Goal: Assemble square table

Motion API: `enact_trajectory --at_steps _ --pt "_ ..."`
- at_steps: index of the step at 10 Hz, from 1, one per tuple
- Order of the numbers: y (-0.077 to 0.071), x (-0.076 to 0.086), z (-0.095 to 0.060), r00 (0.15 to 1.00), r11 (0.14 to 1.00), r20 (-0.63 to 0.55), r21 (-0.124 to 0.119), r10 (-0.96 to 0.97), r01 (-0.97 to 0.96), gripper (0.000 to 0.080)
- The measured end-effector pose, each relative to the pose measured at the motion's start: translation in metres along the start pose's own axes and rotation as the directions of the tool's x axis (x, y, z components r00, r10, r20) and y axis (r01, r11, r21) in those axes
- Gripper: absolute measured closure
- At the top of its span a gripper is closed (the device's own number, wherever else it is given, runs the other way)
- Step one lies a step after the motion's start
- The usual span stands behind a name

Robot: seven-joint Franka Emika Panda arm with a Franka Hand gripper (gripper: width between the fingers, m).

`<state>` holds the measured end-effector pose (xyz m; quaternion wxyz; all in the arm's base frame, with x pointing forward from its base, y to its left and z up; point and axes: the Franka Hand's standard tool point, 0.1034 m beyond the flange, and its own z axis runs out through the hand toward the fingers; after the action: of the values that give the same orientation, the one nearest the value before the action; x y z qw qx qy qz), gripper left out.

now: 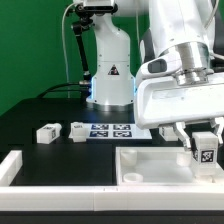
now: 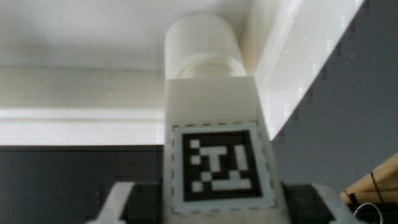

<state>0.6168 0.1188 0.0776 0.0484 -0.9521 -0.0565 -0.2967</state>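
So the arm (image 1: pixel 180 60) comes in from the exterior view's upper right and bends down, with the chunky white wrist pointing down at a slant toward the white panel. The claw (image 1: pixel 204 146) is pinching one of the little white legs (image 1: pixel 206 155), with a finger pressed on each side of it. The leg hangs upright over the near corner of the white square panel (image 1: pixel 150 168), on the exterior view's right.

In the wrist view you look down the held leg (image 2: pixel 210 110) toward that corner. Its rounded far end sits right up against the panel's raised rim (image 2: pixel 71 100), but I can't tell if it's actually seated in a socket or just touching. The fingertips (image 2: pixel 125 208) poke in at the edge, hugging the block.

Labels: the held leg has a black-and-white square tag (image 2: pixel 217 165) facing the wrist camera. It's a blocky pattern, not writing. The marker board (image 1: pixel 110 129) carries a few of the same kind. Two loose legs (image 1: pixel 47 131) (image 1: pixel 77 128) lie just beside it on the exterior view's left, with tags too small to make out. There's a dark triangle sticker (image 1: pixel 113 70) on the arm's base, not legible. A low white bar fence (image 1: pixel 12 165) runs along the near edge.
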Motion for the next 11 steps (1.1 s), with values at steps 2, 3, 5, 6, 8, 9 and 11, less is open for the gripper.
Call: enact_trajectory --at_steps 2,3,5,6,8,9,11 --pt "0.0000 -0.0006 0.0006 1.000 1.000 0.007 0.001 -0.002 0.002 0.0508" --pt "0.0001 -0.0008 0.0007 1.000 1.000 0.008 0.001 -0.003 0.003 0.0326" --pt "0.0001 -0.0010 0.0008 1.000 1.000 0.008 0.001 -0.004 0.004 0.0211" --pt "0.0001 -0.0011 0.0008 1.000 1.000 0.008 0.001 -0.005 0.005 0.0163" --pt "0.0001 -0.0011 0.0009 1.000 1.000 0.008 0.001 -0.005 0.005 0.0153" --pt "0.0002 -0.0012 0.0009 1.000 1.000 0.008 0.001 -0.005 0.005 0.0151" --pt "0.0039 0.0020 -0.0029 0.999 1.000 0.048 0.001 -0.008 0.008 0.0151"
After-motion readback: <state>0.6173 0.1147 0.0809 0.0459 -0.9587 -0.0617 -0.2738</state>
